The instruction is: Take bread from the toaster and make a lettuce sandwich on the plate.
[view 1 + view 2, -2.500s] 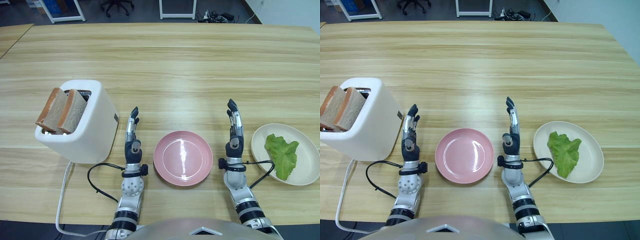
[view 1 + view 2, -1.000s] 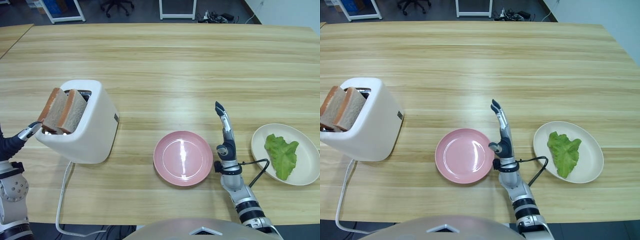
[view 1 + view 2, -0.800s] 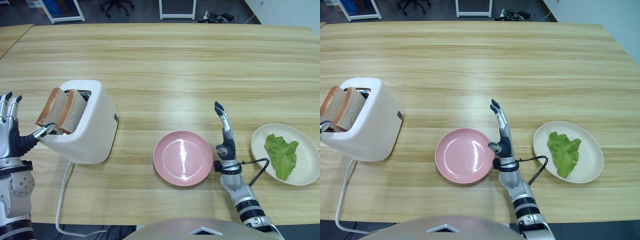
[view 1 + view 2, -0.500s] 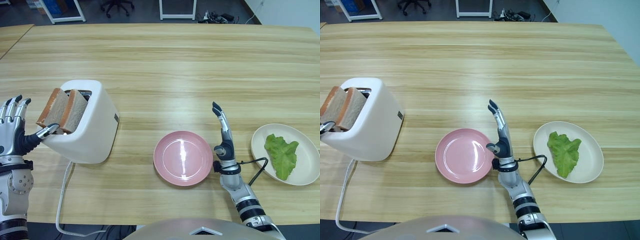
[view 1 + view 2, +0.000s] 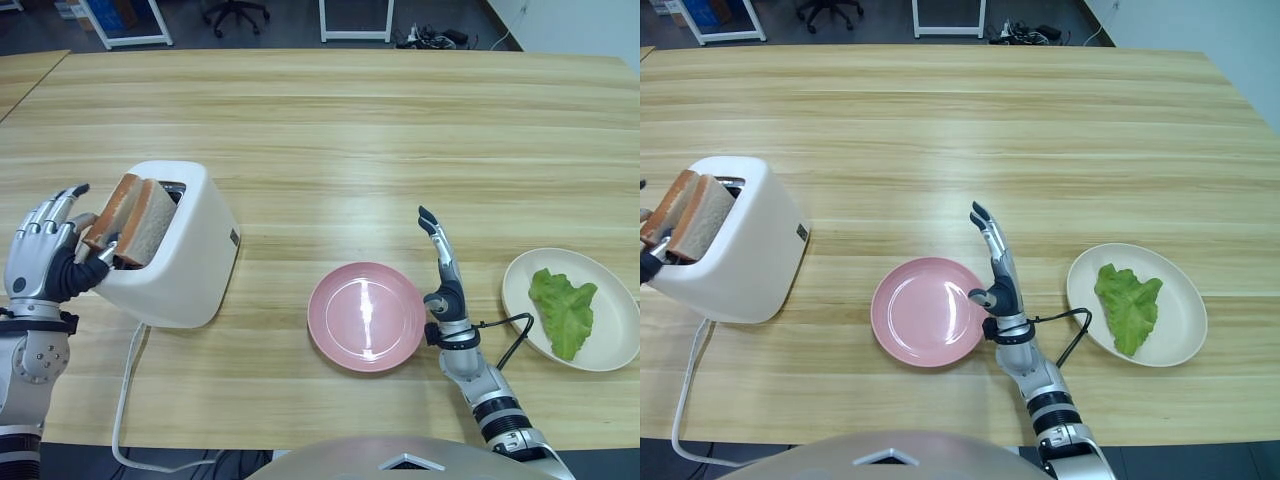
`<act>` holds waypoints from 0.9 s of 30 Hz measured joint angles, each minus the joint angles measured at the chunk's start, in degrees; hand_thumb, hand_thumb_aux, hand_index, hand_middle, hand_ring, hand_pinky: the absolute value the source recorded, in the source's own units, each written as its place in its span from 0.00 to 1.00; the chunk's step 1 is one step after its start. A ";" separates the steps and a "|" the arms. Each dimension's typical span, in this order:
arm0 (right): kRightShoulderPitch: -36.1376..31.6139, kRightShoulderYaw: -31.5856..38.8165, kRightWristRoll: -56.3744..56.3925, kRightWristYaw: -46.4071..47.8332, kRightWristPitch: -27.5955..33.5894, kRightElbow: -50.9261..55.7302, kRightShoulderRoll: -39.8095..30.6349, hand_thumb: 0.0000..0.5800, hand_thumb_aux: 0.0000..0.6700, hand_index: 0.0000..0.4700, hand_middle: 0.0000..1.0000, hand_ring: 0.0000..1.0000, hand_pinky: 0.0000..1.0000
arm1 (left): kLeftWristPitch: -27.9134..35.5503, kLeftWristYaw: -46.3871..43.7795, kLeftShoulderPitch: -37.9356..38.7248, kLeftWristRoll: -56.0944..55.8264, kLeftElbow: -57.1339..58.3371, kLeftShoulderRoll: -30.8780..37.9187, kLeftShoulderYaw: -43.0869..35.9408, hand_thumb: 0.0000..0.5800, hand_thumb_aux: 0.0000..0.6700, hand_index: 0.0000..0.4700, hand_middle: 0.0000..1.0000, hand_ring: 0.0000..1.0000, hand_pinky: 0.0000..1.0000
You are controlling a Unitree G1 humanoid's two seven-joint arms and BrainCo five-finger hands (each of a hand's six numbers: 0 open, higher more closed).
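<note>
A white toaster [image 5: 190, 255] stands at the table's left with two bread slices upright in its slots, the left slice [image 5: 110, 210] and the right slice [image 5: 150, 222]. My left hand [image 5: 48, 258] is at the toaster's left side, its fingers against the outer face of the left slice and its thumb against the slice's inner face, pinching it. The empty pink plate [image 5: 366, 316] lies in the middle. Just right of it my right hand [image 5: 445, 272] stands on edge, open and holding nothing. A green lettuce leaf [image 5: 563, 308] lies on a cream plate [image 5: 615, 335] at the right.
The toaster's white cord [image 5: 125, 390] runs down to the table's near edge. A black cable [image 5: 508, 340] loops from my right wrist towards the cream plate. Bare wooden table [image 5: 350, 130] stretches behind everything.
My left hand has swung from beside the pink plate out to the toaster's left and closed onto the left slice, nudging the bread rightwards. The right hand has leaned slightly left.
</note>
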 measured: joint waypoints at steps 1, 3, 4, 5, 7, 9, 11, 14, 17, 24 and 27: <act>-0.10 0.01 0.00 -0.01 0.03 0.03 0.02 0.00 0.00 0.00 0.00 0.00 0.00 | 0.88 1.02 -0.21 0.24 -0.18 -0.75 0.10 1.00 1.00 1.00 1.00 1.00 1.00; -0.25 0.01 0.01 -0.04 0.09 0.19 0.01 0.00 0.00 0.00 0.00 0.00 0.00 | 2.80 3.00 -1.08 0.66 -0.17 -2.23 0.37 1.00 1.00 1.00 1.00 1.00 1.00; -0.39 0.00 0.02 -0.09 0.15 0.30 0.01 0.00 0.00 0.00 0.00 0.00 0.00 | 4.02 4.58 -1.90 0.94 -0.04 -2.78 0.72 1.00 1.00 1.00 1.00 1.00 1.00; -0.54 -0.01 0.03 -0.18 0.19 0.39 0.00 0.00 0.00 0.00 0.00 0.00 0.00 | 4.57 5.93 -2.65 1.02 0.21 -3.09 1.05 1.00 1.00 1.00 1.00 1.00 1.00; -0.78 -0.05 0.03 -0.45 0.28 0.63 -0.01 0.00 0.00 0.00 0.00 0.00 0.00 | 5.19 8.50 -4.46 1.16 0.92 -4.00 1.32 1.00 1.00 1.00 1.00 1.00 1.00; -0.99 -0.09 0.04 -0.97 0.50 0.89 0.03 0.00 0.00 0.00 0.00 0.00 0.00 | 5.69 11.80 -6.96 1.15 2.51 -4.50 1.32 1.00 1.00 1.00 1.00 1.00 1.00; -1.18 -0.16 0.07 -1.21 0.83 1.12 0.02 0.00 0.00 0.00 0.00 0.00 0.00 | 5.66 14.20 -9.23 0.72 3.81 -4.94 1.39 1.00 1.00 1.00 1.00 1.00 1.00; -1.35 -0.30 0.17 -1.87 1.04 1.33 0.05 0.00 0.00 0.00 0.00 0.00 0.00 | 4.82 16.74 -12.41 -2.36 5.77 -7.08 1.93 1.00 1.00 1.00 1.00 1.00 1.00; -1.62 -0.61 0.51 -2.29 1.35 1.68 0.10 0.00 0.00 0.00 0.00 0.00 0.00 | 3.23 17.81 -15.81 -8.24 6.27 -9.42 4.15 1.00 1.00 1.00 1.00 1.00 1.00; -2.03 -1.15 1.29 -2.45 2.03 2.09 0.22 0.00 0.00 0.00 0.00 0.00 0.00 | 0.21 14.68 -20.21 -25.07 0.66 -16.42 9.26 1.00 1.00 1.00 1.00 1.00 1.00; -1.94 -1.42 2.26 -2.22 2.10 1.81 0.19 0.00 0.00 0.00 0.00 0.00 0.00 | -0.04 10.72 -19.60 -31.99 -9.59 -19.25 10.14 1.00 1.00 1.00 1.00 1.00 1.00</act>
